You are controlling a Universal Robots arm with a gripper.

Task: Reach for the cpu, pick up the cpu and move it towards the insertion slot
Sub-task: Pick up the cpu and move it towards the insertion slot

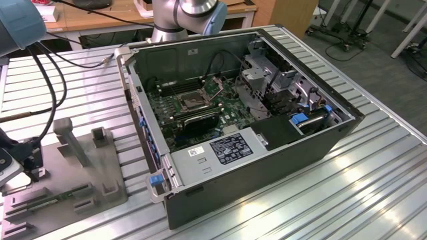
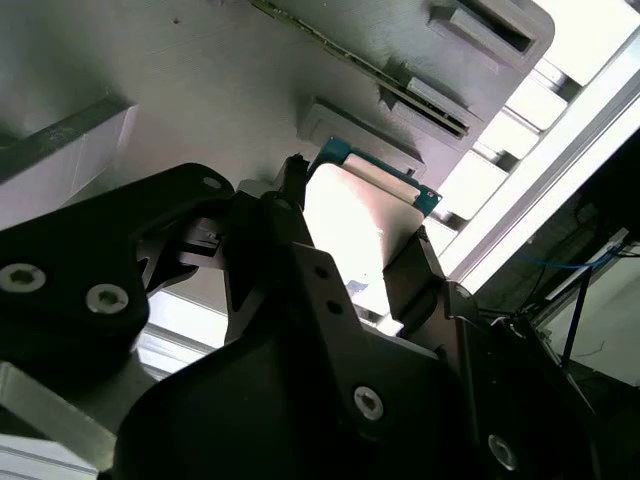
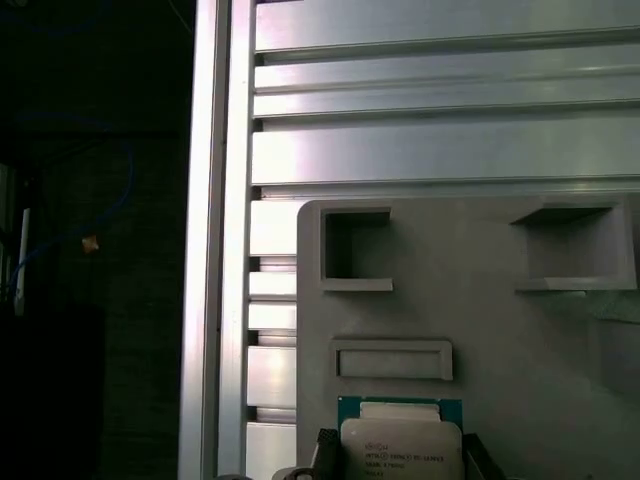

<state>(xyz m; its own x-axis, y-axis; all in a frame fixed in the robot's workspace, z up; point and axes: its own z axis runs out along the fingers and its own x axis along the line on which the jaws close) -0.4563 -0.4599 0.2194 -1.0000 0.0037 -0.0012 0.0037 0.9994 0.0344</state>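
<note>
In the exterior view, the gripper (image 1: 30,170) is hanging at the picture's far left edge. It is sitting over the grey fixture plate (image 1: 80,170), at about eight o'clock from the open computer case (image 1: 347,117). A thin green memory stick (image 1: 50,201) is lying on the plate, at about four o'clock from the gripper. The insertion slot (image 1: 191,101) is sitting on the green motherboard (image 1: 200,125) inside the case, at roughly two o'clock from the gripper and well apart from it. Case and plate are both resting on the ribbed aluminium table (image 1: 320,190).

In the second wrist view, the gripper (image 2: 355,215) is closing around the cpu (image 2: 360,240). Its black fingers (image 2: 415,280) are standing only as far apart as the chip is wide, one against each of two opposite edges. The chip's silvery top is catching the light and its green rim is showing at the far edge. The fixture plate (image 2: 200,90) is lying behind it. Whether the chip is clear of the plate I cannot tell.

In the first wrist view, the cpu (image 3: 400,450) is sitting between the two fingers (image 3: 325,450). They are touching its sides, over the fixture plate (image 3: 500,340) and near the plate's edge by the table (image 3: 450,150).
</note>
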